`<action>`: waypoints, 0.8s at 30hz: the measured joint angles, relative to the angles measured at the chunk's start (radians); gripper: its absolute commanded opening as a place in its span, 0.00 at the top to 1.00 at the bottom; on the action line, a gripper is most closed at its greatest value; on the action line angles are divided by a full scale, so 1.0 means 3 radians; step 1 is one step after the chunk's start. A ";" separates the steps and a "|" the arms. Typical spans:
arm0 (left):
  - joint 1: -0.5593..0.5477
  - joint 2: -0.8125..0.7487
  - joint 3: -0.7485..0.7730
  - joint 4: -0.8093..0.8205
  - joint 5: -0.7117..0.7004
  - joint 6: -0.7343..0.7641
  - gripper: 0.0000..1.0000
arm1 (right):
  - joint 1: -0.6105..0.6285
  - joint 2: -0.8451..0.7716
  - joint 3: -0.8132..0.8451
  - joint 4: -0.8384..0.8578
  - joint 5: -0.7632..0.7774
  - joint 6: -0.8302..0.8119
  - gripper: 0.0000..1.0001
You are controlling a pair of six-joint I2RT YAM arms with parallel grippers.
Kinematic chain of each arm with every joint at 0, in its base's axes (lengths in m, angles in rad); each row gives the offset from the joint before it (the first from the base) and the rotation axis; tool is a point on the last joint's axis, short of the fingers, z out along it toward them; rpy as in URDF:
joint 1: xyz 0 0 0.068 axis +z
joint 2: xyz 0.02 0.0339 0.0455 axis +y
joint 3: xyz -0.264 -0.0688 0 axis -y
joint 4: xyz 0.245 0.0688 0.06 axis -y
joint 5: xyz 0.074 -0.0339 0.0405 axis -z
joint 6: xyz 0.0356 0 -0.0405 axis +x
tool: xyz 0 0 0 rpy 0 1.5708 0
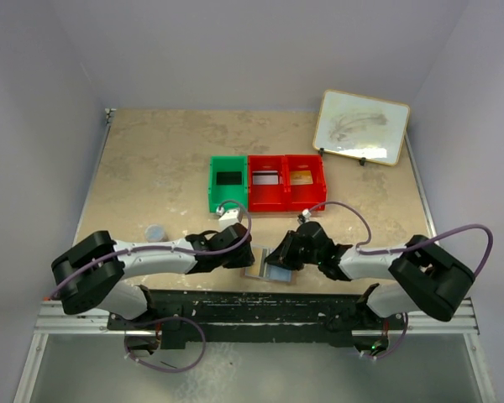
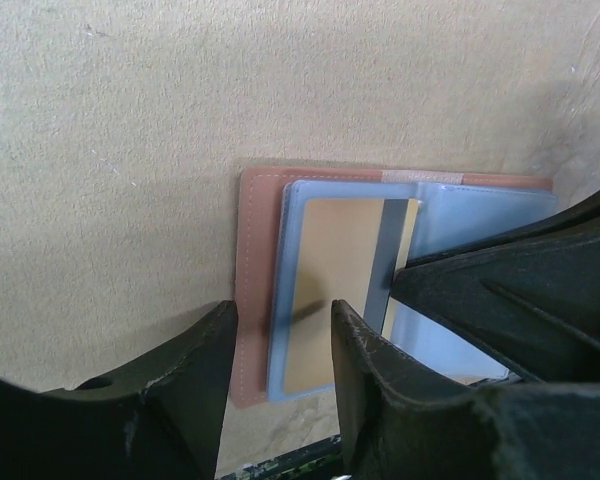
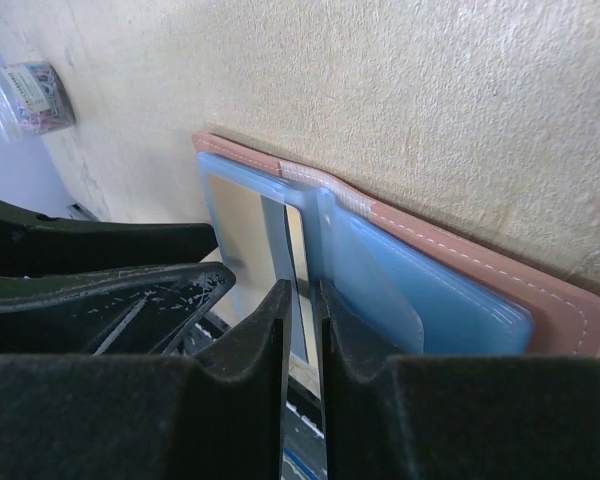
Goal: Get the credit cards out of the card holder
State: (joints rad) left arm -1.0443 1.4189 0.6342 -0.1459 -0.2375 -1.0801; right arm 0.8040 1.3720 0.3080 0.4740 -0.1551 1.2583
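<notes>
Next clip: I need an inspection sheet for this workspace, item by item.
Surface: beige speckled table, no spills seen.
Job's things: tan-pink bifold card holder lies open, gold-yellow striped card in its pale blue sleeve; black card in green plastic bin, white-grey card and gold card in red plastic bins.
Clutter: small clear cup, framed whiteboard.
Tools: left tool open astride the holder's edge; right tool pinching the striped card's edge.
Cables: purple cables loop along both arms.
Surroundings: plain grey walls.
</notes>
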 measured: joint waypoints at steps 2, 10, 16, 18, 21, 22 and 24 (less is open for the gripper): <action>-0.0011 0.0023 0.0014 -0.0017 0.0001 0.0019 0.66 | -0.0001 0.0011 0.0000 0.0013 -0.0014 0.0000 0.82; -0.0018 0.0151 0.0175 -0.0264 -0.0067 0.0088 0.72 | -0.0197 -0.0038 -0.0281 0.0415 -0.0247 0.0024 0.80; -0.0018 0.0153 0.0175 -0.0256 -0.0043 0.0089 0.73 | -0.0251 -0.0053 -0.0264 0.0431 -0.0334 -0.0031 0.78; -0.0019 0.0158 0.0175 -0.0248 -0.0036 0.0088 0.73 | -0.0256 0.0017 -0.0235 0.0436 -0.0352 -0.0042 0.79; -0.0022 0.0159 0.0177 -0.0240 -0.0031 0.0088 0.74 | -0.0259 0.0104 -0.0219 0.0500 -0.0412 -0.0041 0.83; -0.0024 0.0159 0.0178 -0.0240 -0.0031 0.0088 0.74 | -0.0259 0.0127 -0.0219 0.0532 -0.0422 -0.0042 0.85; -0.0028 0.0159 0.0178 -0.0240 -0.0032 0.0090 0.74 | -0.0261 0.0156 -0.0219 0.0562 -0.0431 -0.0045 0.86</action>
State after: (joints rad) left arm -1.0527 1.4666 0.6876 -0.2180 -0.2470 -1.0531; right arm 0.7258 1.4189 0.2424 0.6426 -0.2844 1.2449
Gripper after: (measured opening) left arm 0.263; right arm 0.162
